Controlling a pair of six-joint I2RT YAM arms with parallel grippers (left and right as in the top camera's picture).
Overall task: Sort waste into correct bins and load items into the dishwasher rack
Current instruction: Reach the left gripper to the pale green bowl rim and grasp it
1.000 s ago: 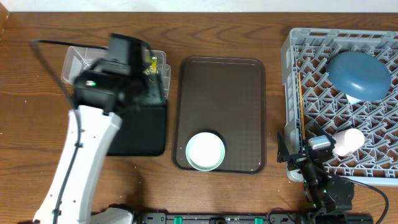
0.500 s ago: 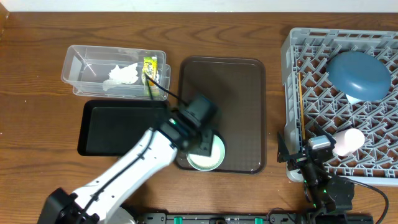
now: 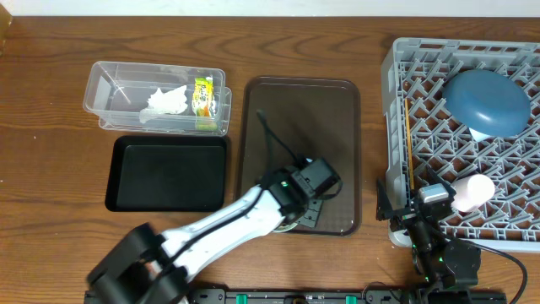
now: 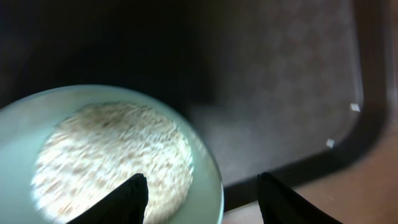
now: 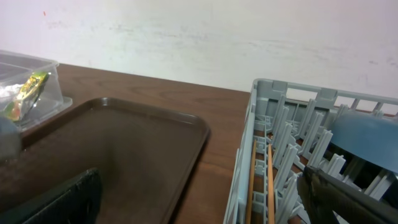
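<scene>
The pale-green bowl (image 4: 18, 143) sits on the lower left part of the flat brown plastic serving tray (image 3: 304, 110), low in the middle of the overhead frame, mostly hidden under the left arm (image 3: 228, 228). The left gripper (image 4: 202, 193) hangs just above it with the jaws partly open and nothing between them. One finger is over the inside of the bowl, the other outside the rim, over the tray.

The main danger, I think, is spilling. The bowl carries a layer of loose white rice-like grains (image 4: 112, 162). If the fingers pinch only the thin rim and the bowl tips when lifted, grains may fall on the tray or the wooden table (image 3: 51, 211) (two small white specks (image 4: 354, 107) lie near the tray's edge). A smooth rim could also slip from the grip.

The bowl looks round, plain and glossy, though the wrist view is blurred. The right gripper (image 5: 205, 205), wide and empty, rests beside the grey lattice dishwasher rack (image 3: 405, 67) at the lower right.
</scene>
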